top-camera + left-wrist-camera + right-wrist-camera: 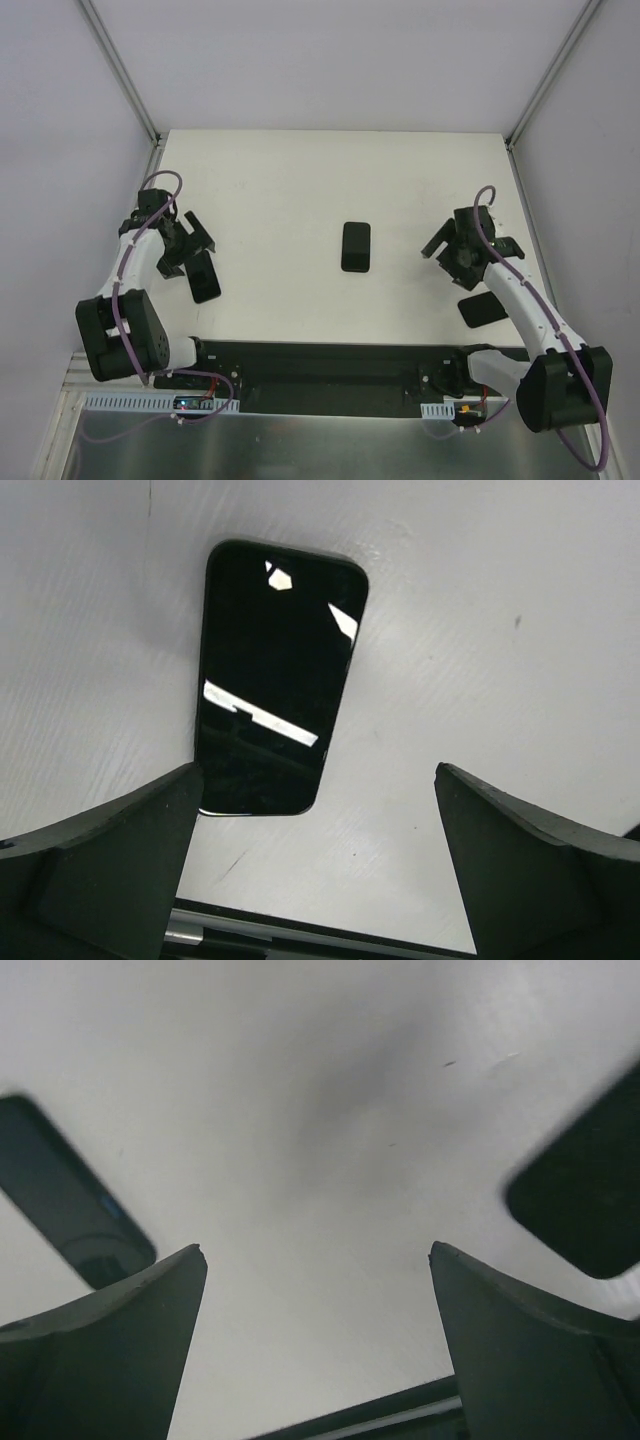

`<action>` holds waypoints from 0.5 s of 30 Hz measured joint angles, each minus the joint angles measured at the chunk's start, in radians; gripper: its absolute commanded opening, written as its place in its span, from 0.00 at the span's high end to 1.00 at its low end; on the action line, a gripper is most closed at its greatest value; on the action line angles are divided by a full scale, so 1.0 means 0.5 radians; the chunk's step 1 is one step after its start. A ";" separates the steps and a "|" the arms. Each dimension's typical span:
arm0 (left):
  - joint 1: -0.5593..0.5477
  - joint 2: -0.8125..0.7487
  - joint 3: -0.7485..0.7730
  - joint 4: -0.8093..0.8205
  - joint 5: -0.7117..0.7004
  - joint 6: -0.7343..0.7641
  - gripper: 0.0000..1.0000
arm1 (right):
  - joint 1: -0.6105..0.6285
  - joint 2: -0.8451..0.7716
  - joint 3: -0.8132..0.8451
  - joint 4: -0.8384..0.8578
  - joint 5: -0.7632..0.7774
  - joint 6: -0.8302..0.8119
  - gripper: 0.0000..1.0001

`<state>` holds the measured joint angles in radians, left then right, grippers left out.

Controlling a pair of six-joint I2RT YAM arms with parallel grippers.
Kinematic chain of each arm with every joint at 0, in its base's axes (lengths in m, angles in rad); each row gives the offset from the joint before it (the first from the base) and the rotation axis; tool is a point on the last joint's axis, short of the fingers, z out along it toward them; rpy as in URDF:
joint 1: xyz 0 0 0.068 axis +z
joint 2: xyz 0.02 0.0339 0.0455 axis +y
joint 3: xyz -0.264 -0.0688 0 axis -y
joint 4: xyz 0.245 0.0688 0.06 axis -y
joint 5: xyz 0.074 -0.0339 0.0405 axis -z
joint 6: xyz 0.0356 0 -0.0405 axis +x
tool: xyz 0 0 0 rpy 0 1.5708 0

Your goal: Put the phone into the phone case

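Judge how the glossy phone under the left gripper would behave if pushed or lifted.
The phone looks like a rigid slab with straight edges, so it probably won't flex. Its face mirrors sharp highlights, so a grip may slip. Lying flat and thin on the table, it should slide rather than tip.

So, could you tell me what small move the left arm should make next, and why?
Probably ease the left pincer forward and down over the phone. The pincer stands open above it, and the phone lies flat, screen up, ungripped, just ahead of the tips and slightly off-centre.
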<state>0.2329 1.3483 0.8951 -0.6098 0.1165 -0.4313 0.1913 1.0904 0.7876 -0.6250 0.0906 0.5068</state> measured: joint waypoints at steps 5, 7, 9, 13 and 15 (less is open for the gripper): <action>-0.104 -0.240 -0.005 0.002 -0.008 0.021 0.03 | -0.131 0.080 0.172 -0.323 0.507 0.271 0.02; -0.128 -0.313 -0.018 0.008 -0.009 0.027 0.03 | -0.230 0.069 0.159 -0.443 0.652 0.382 0.01; -0.132 -0.381 -0.043 0.007 -0.018 0.024 0.03 | -0.330 0.058 0.116 -0.502 0.734 0.445 0.03; -0.132 -0.485 -0.091 -0.006 -0.047 0.007 0.03 | -0.568 0.097 0.011 -0.576 0.778 0.505 0.07; -0.138 -0.514 -0.091 -0.001 -0.056 0.002 0.02 | -0.674 0.161 -0.027 -0.568 0.769 0.512 0.08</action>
<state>0.1638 1.0912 0.8497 -0.6102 0.0883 -0.4301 -0.1459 1.1709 0.7738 -0.9092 0.4751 0.7628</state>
